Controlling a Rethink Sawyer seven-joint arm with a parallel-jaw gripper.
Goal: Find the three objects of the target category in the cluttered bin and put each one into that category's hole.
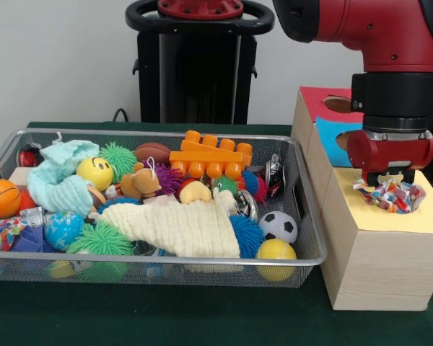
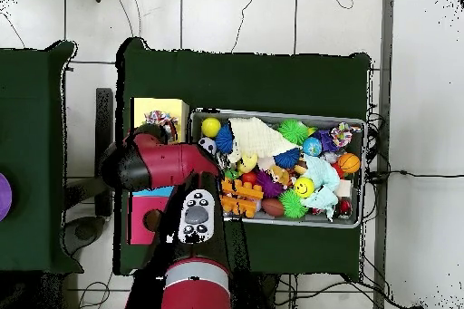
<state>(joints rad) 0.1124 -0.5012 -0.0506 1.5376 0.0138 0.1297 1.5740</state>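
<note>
The wire mesh bin (image 1: 314,216) is full of toys. One polka-dot cloth (image 1: 391,196) lies bunched on the yellow-topped box (image 1: 418,220), covering its hole; it also shows in the overhead view (image 2: 161,121). My gripper (image 1: 390,177) is directly above this cloth and touches its top. It is open and does not grip the cloth. A second polka-dot cloth (image 1: 0,232) lies at the bin's left end in the front view, and shows in the overhead view (image 2: 343,133) too. I see no third one.
A red-topped box (image 1: 325,97) and a blue-topped box (image 1: 332,133) stand behind the yellow one. In the bin lie a cream muslin cloth (image 1: 187,227), a mint cloth (image 1: 58,184), an orange brick (image 1: 209,158), balls and spiky toys.
</note>
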